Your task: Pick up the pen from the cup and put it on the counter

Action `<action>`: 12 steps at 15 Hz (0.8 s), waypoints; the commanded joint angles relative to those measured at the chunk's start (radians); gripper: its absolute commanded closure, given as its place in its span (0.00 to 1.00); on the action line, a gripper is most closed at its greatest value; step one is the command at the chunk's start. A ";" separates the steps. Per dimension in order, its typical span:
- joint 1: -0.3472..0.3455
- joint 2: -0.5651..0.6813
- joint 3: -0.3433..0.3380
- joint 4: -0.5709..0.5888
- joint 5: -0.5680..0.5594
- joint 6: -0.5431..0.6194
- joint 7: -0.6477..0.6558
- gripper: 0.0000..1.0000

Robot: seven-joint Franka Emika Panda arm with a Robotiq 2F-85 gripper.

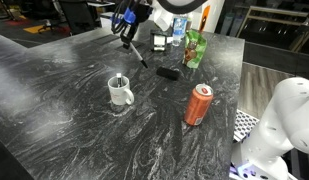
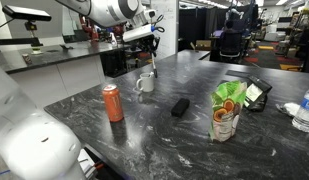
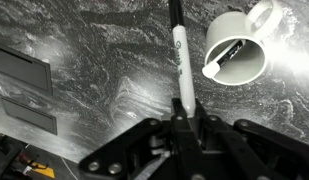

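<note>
- Above the counter [image 1: 54, 130], high at the far side in an exterior view, the gripper [image 1: 125, 24] is clenched on the pen [image 1: 137, 50].
- In the wrist view the gripper [image 3: 184, 118] comes in from the bottom edge. Its two fingers press the pen [image 3: 178, 50] from either side near one end.
- The pen is out of the mug [image 3: 239, 48]. It points away from the gripper, slanting down towards the counter [image 3: 94, 40]. Its far tip does not touch the stone.
- The pen's shaft is pale, with a dark far end.
- The mug stands upright on the counter just beside the pen in the wrist view, its handle turned away from the gripper. A short dark stick [image 3: 231, 53] leans inside it.
- In both exterior views the mug [image 1: 120, 93] [image 2: 145, 84] sits nearer the camera than the gripper, well apart from the other things.
- An orange-red can [image 1: 199, 104] stands upright to one side of the mug.
- A black block [image 1: 168, 73] lies flat between the can and a green bag [image 1: 196, 48].
- A clear bottle [image 1: 179, 30] stands just behind the bag.
</note>
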 commanded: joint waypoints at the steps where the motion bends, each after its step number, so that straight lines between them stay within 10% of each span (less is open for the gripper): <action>1: -0.031 -0.034 -0.040 -0.131 0.066 0.111 -0.008 0.98; 8: -0.078 0.010 -0.076 -0.250 0.114 0.220 0.036 0.98; 9: -0.080 0.014 -0.076 -0.258 0.118 0.226 0.042 0.65; 12: -0.081 -0.003 -0.052 -0.272 0.097 0.229 0.085 0.52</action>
